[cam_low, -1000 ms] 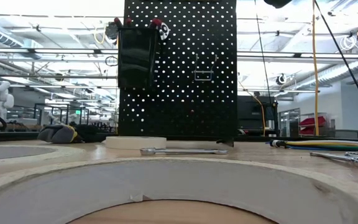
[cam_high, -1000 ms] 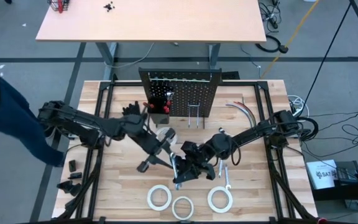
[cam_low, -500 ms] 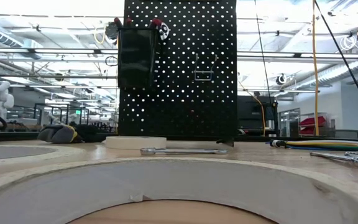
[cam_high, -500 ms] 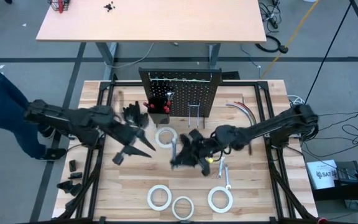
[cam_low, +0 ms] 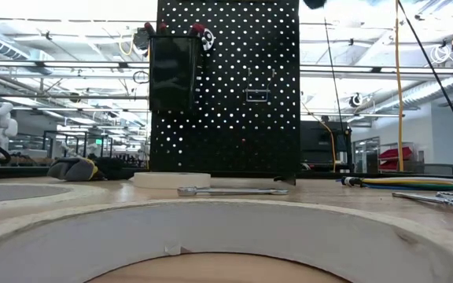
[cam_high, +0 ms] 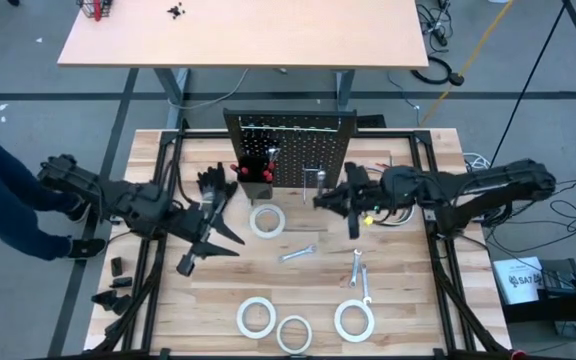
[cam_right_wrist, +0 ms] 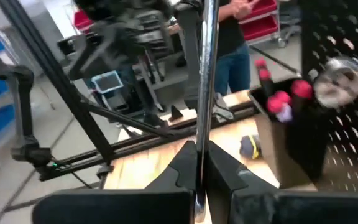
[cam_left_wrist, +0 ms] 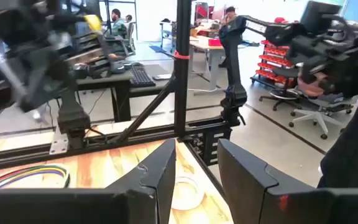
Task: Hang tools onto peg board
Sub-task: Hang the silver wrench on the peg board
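The right gripper (cam_high: 320,197) hangs just in front of the peg board (cam_high: 290,148), which stands upright at the worktop's (cam_high: 408,300) far edge; its jaws are clamped on a silver wrench (cam_right_wrist: 202,93) that stands upright between them. The left gripper (cam_high: 206,245) hovers over the worktop's left half with its jaws parted and holding nothing. Another wrench (cam_high: 297,254) lies mid-worktop, two more (cam_high: 359,277) to its right. One tape roll (cam_high: 265,220) lies before the board, three (cam_high: 294,332) near the front edge.
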### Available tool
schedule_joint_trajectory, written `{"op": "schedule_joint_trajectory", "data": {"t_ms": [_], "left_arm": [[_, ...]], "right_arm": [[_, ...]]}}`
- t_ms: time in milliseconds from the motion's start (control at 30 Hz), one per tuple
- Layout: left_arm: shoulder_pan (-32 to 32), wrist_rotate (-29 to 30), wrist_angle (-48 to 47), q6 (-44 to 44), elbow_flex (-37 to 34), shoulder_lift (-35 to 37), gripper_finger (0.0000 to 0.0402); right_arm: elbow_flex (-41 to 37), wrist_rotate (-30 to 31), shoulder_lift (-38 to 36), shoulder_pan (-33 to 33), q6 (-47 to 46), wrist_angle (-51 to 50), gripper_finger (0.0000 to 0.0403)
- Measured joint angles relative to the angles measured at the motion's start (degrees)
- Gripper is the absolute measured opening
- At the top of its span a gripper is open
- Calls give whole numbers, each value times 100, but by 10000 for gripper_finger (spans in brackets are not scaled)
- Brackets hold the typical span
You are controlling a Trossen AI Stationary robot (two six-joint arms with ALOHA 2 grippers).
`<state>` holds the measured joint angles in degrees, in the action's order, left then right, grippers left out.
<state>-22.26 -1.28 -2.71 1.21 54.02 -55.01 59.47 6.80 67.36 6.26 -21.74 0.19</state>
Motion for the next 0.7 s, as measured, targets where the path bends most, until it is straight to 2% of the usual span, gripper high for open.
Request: {"op": "schedule_joint_trajectory", "data": {"t_ms": [100, 200, 400, 700], "left_arm": [[-56, 95, 136, -4, 0, -134, 121], [-64, 136, 192, -4, 0, -267, 121], [-10, 337, 276, -43, 0, -463, 121], [15, 338, 315, 0, -2, -610, 121]], "right_arm": [[-658, -542, -288, -475, -317, 678, 4], [-974, -978, -292, -885, -531, 1181, 4], [-982, -1428, -82, -1447, -476, 1197, 4], [-980, -1755, -68, -1657, -413, 1465, 4]]}}
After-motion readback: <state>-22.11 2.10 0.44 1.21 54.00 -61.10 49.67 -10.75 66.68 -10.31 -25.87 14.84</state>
